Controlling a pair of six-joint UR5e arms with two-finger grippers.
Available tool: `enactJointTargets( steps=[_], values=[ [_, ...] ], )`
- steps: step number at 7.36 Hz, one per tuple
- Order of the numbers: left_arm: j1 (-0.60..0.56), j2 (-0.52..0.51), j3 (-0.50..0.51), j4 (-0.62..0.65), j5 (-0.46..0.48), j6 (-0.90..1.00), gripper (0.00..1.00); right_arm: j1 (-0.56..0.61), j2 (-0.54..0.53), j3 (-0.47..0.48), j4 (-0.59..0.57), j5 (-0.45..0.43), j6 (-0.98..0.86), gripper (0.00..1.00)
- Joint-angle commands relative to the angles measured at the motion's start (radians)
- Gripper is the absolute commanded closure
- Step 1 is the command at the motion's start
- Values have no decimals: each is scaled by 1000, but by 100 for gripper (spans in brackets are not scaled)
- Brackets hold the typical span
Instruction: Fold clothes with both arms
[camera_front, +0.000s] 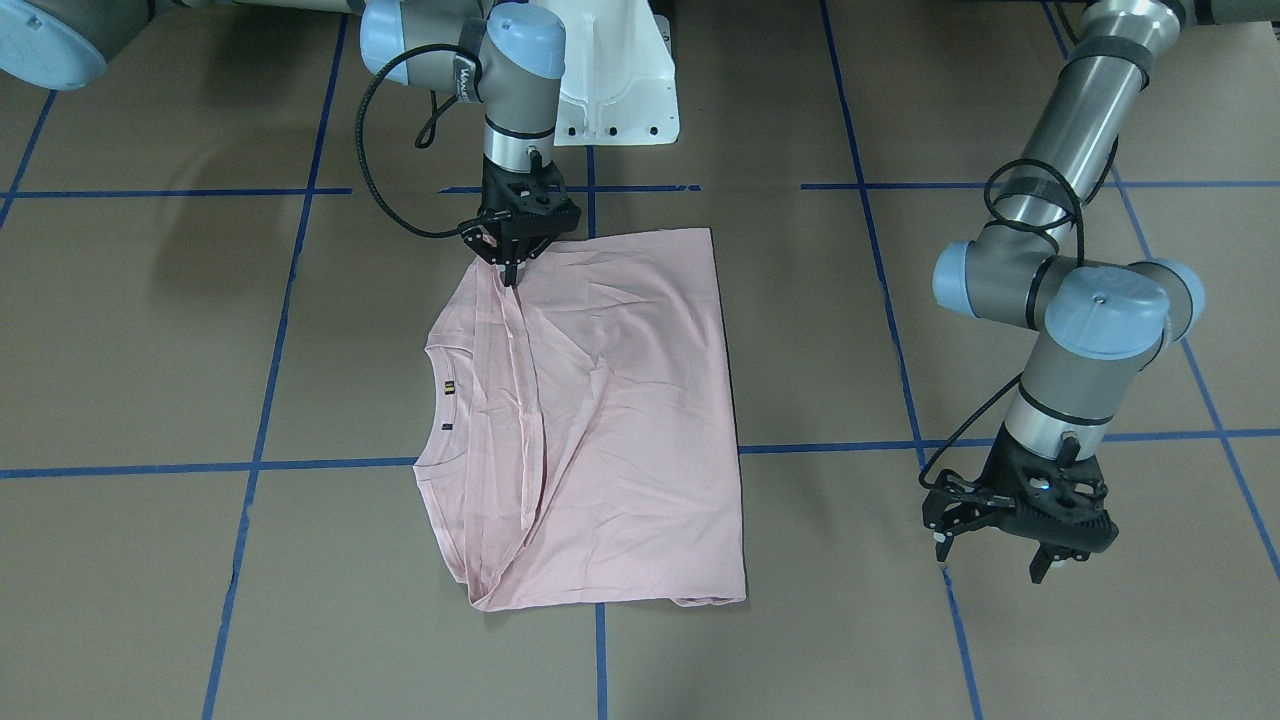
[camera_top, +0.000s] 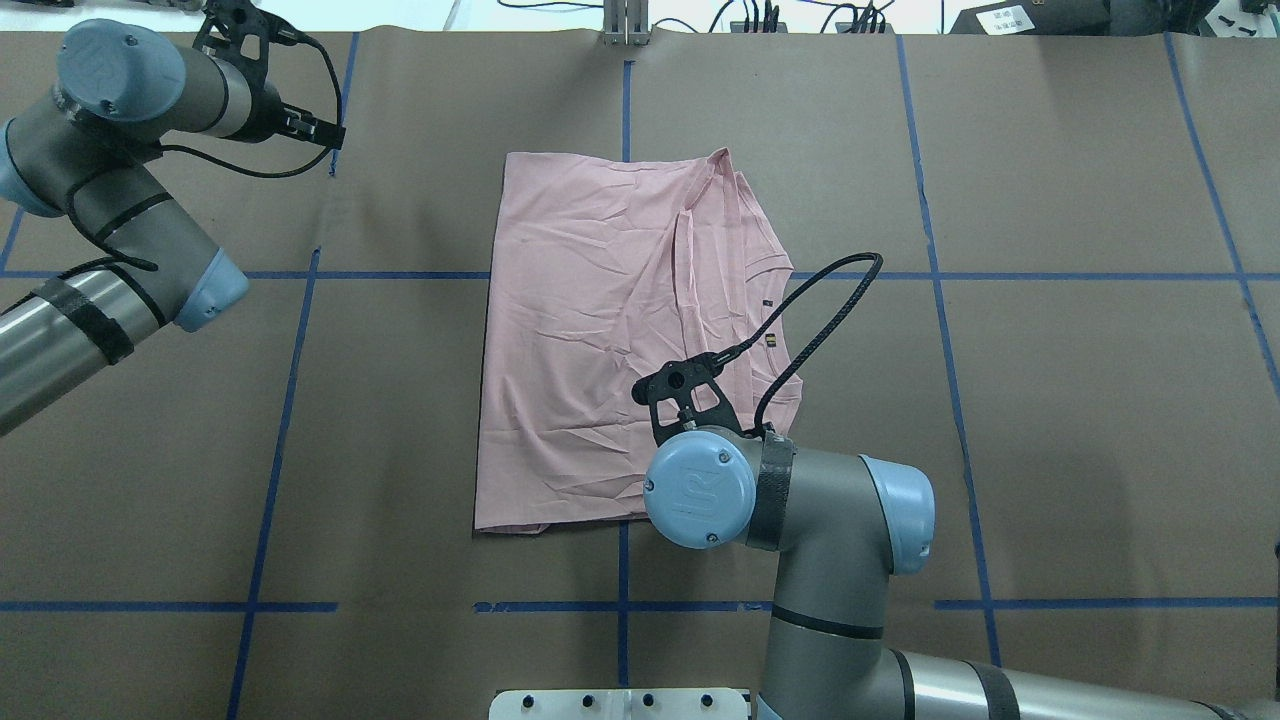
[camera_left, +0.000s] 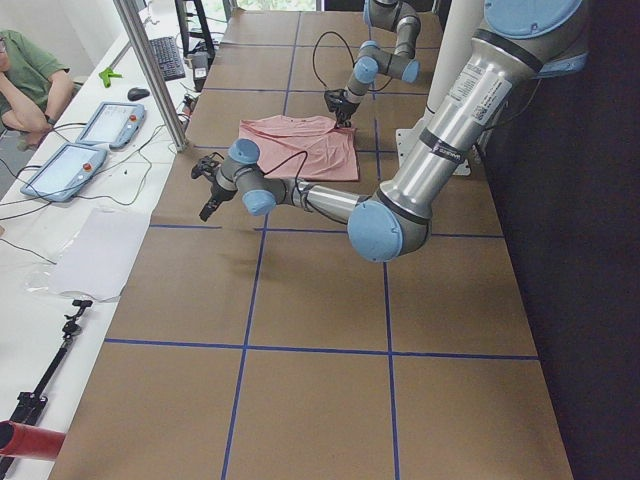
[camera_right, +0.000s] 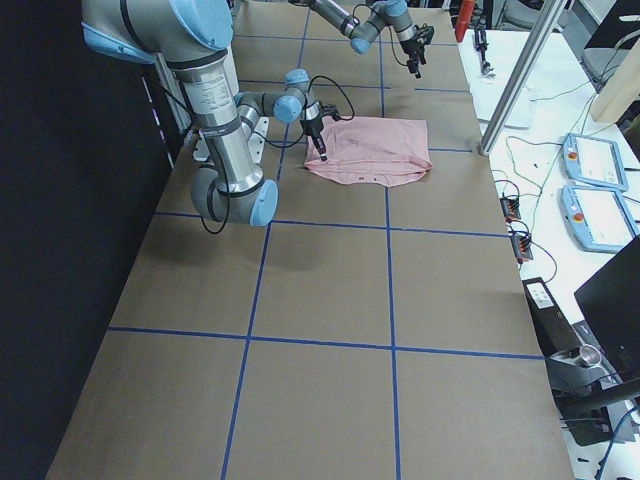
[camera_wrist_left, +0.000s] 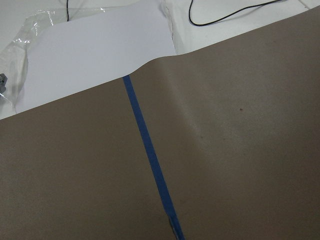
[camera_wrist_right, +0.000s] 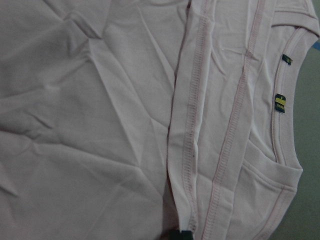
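The pale pink T-shirt (camera_front: 620, 420) lies folded on the brown table, plain side up, with its round collar (camera_front: 440, 400) toward the robot's right. It also shows in the overhead view (camera_top: 590, 330). My right gripper (camera_front: 512, 272) stands at the shirt's near-robot corner, fingers closed on a raised fold of hem. The right wrist view shows the stitched hems (camera_wrist_right: 192, 125) up close. My left gripper (camera_front: 992, 558) is open and empty, above bare table far off the shirt's folded-edge side.
Blue tape lines (camera_front: 600, 450) cross the brown paper table cover. The white pedestal base (camera_front: 620, 90) stands behind the shirt. A white sheet in plastic (camera_wrist_left: 100, 45) lies past the table's far edge. An operator (camera_left: 30, 75) sits by tablets at the side bench.
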Motion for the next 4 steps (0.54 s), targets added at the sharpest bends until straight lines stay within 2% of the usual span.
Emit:
enactJointTargets(
  steps=[1,4],
  values=[
    [0,0,1,0,0,0,0,5,-20,16,-1,0,-1,100],
    [0,2,1,0,0,2,0,-3,-74,33,0,-19,16,100]
  ],
)
